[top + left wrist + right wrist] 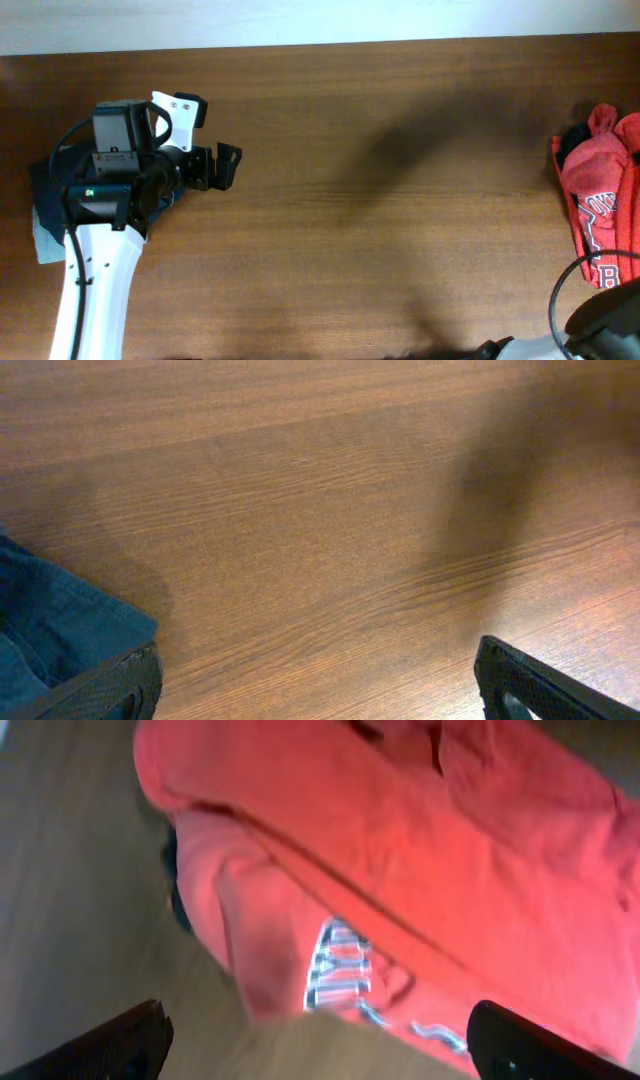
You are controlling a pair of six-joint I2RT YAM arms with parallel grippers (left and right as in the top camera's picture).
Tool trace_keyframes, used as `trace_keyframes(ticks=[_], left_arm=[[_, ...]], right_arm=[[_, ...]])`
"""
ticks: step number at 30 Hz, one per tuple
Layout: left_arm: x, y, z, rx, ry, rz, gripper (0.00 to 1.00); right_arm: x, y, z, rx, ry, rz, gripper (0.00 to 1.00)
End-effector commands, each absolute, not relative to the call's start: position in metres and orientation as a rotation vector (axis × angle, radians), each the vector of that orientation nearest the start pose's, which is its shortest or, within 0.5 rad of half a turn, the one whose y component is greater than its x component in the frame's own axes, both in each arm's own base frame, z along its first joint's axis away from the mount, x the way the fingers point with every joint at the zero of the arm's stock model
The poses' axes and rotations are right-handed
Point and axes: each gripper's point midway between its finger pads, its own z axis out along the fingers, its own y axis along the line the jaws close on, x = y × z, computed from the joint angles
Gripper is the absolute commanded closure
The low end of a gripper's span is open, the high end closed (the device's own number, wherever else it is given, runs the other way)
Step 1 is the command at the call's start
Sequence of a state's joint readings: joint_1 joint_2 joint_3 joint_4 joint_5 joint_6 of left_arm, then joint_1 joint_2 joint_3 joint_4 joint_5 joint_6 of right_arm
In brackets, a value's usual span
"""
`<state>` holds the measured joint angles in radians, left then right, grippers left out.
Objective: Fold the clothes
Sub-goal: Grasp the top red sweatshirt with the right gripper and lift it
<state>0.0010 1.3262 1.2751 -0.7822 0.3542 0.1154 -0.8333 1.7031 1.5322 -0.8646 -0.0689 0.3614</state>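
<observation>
A crumpled orange-red T-shirt (598,190) with white lettering lies at the table's right edge, a dark piece (572,135) showing behind it. In the right wrist view the shirt (420,860) fills much of the frame, and my right gripper (320,1045) hangs open well above it, nothing between the fingers. A dark blue garment (45,190) with a pale piece (45,245) beside it lies at the far left under my left arm. My left gripper (228,168) is open over bare wood, the blue cloth (50,630) beside its left finger (120,685).
The brown wooden table (380,200) stretches between the two piles. Its back edge (320,45) meets a pale wall. The right arm's forearm and cable (590,310) sit at the bottom right corner.
</observation>
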Motion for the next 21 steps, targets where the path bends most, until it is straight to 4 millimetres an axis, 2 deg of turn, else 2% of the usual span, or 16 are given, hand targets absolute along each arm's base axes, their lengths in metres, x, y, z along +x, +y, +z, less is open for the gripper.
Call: trace_keyframes(ticks=[1, 6, 7, 9, 11, 13, 14, 16, 17, 18, 19, 21], left_arm=[[0.362, -0.060, 0.249, 0.310, 2.340, -0.366, 0.01], [0.355, -0.060, 0.243, 0.304, 2.378, -0.376, 0.01], [0.355, -0.060, 0.242, 0.304, 2.380, -0.377, 0.01], [0.355, -0.060, 0.242, 0.304, 2.381, -0.376, 0.01], [0.355, -0.060, 0.242, 0.304, 2.381, -0.376, 0.01], [0.355, -0.060, 0.242, 0.304, 2.381, -0.376, 0.01], [0.355, -0.060, 0.242, 0.304, 2.381, -0.376, 0.01], [0.355, -0.060, 0.243, 0.304, 2.378, -0.376, 0.01], [0.356, -0.060, 0.243, 0.305, 2.374, -0.374, 0.01], [0.357, -0.060, 0.244, 0.305, 2.370, -0.373, 0.01], [0.358, -0.060, 0.245, 0.306, 2.366, -0.372, 0.01], [0.360, -0.060, 0.246, 0.307, 2.355, -0.369, 0.01]], right_arm=[[0.317, -0.328, 0.161, 1.380, 2.202, -0.087, 0.01], [0.332, -0.345, 0.106, 1.414, 2.245, -0.070, 0.00], [0.335, -0.349, 0.091, 1.422, 2.255, -0.064, 0.04], [0.338, -0.351, 0.077, 1.431, 2.268, -0.058, 0.07], [0.340, -0.354, 0.065, 1.437, 2.274, -0.055, 0.26], [0.343, -0.356, 0.065, 1.461, 2.243, -0.050, 0.57], [0.345, -0.358, 0.074, 1.465, 2.216, -0.046, 0.73], [0.354, -0.358, 0.092, 1.425, 2.186, -0.005, 0.83], [0.369, -0.352, 0.123, 1.353, 2.145, 0.087, 0.89], [0.374, -0.348, 0.138, 1.322, 2.129, 0.126, 0.92], [0.380, -0.340, 0.162, 1.276, 2.109, 0.183, 0.95], [0.387, -0.320, 0.215, 1.184, 2.073, 0.280, 0.96]])
